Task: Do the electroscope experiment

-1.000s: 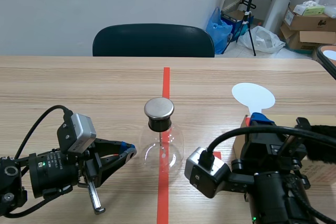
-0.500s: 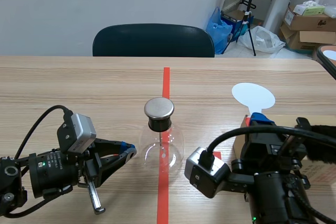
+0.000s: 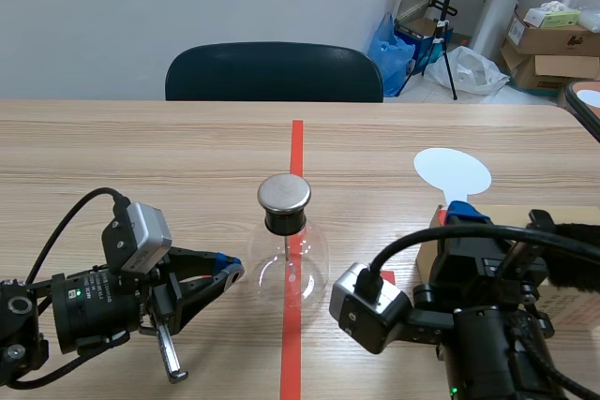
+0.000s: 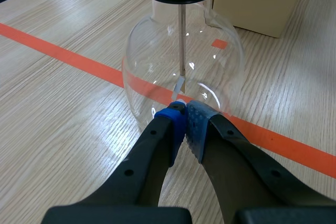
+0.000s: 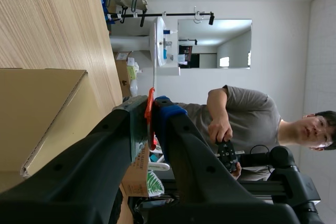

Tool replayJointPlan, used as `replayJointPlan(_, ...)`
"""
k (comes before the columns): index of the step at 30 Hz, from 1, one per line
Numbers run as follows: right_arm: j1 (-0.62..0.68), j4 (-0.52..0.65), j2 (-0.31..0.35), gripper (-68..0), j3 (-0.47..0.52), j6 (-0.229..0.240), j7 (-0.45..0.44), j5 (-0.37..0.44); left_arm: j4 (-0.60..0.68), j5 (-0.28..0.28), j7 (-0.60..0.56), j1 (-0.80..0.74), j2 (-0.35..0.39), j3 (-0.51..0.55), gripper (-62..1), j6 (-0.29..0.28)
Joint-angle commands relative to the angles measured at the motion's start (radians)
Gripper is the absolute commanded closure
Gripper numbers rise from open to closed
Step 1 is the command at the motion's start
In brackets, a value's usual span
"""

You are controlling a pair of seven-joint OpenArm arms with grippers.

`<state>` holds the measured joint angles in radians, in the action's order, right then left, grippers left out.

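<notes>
The electroscope (image 3: 286,255) is a round clear glass flask with a black neck and a flat metal cap, standing on the red tape line. In the left wrist view its thin rod and foil leaf (image 4: 180,61) hang inside the flask (image 4: 157,61). My left gripper (image 3: 228,273) lies low on the table, shut, its tips (image 4: 185,120) right at the flask's near wall. My right gripper (image 3: 466,214) is shut on the thin orange handle (image 5: 149,109) of a paddle with a white round disc (image 3: 453,171), held level over a cardboard box.
A tan cardboard box (image 3: 566,231) lies at the right under my right arm, also beside the flask (image 4: 262,1). A dark chair (image 3: 274,72) stands behind the table's far edge. A person (image 5: 231,124) shows in the right wrist view's background.
</notes>
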<state>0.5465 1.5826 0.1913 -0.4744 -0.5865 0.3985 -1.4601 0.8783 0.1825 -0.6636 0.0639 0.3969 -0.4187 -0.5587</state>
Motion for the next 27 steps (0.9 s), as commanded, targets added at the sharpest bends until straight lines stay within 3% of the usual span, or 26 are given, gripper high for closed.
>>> replayJointPlan(1,-0.006,0.008,0.002,-1.1,-0.002,-0.011,0.007,-0.001,0.016,-0.013,-0.020,0.000,0.003,0.002,-3.1,-0.005)
replayJointPlan(6,0.024,0.015,-0.001,-1.1,-0.002,-0.021,0.007,-0.001,0.016,-0.013,-0.021,0.000,0.005,0.002,-3.1,-0.005)
replayJointPlan(10,0.057,0.042,-0.001,-1.1,0.018,-0.083,0.006,-0.001,0.016,-0.013,-0.023,0.000,0.005,0.002,-3.1,-0.005)
replayJointPlan(15,0.111,0.074,-0.001,-1.1,0.066,-0.111,-0.012,-0.001,0.017,-0.013,-0.027,0.000,0.005,0.002,-3.1,-0.005)
replayJointPlan(19,0.158,0.076,-0.003,-1.1,0.109,-0.196,-0.072,-0.001,0.017,-0.013,-0.027,0.000,0.006,0.002,-3.1,-0.005)
replayJointPlan(23,0.200,0.075,-0.003,-1.1,0.153,-0.196,-0.129,-0.001,0.020,-0.013,-0.028,-0.003,0.014,0.002,-3.1,-0.006)
replayJointPlan(27,0.227,0.074,-0.003,-1.1,0.192,-0.196,-0.202,-0.001,0.087,-0.014,-0.041,-0.041,0.072,0.005,-3.1,-0.013)
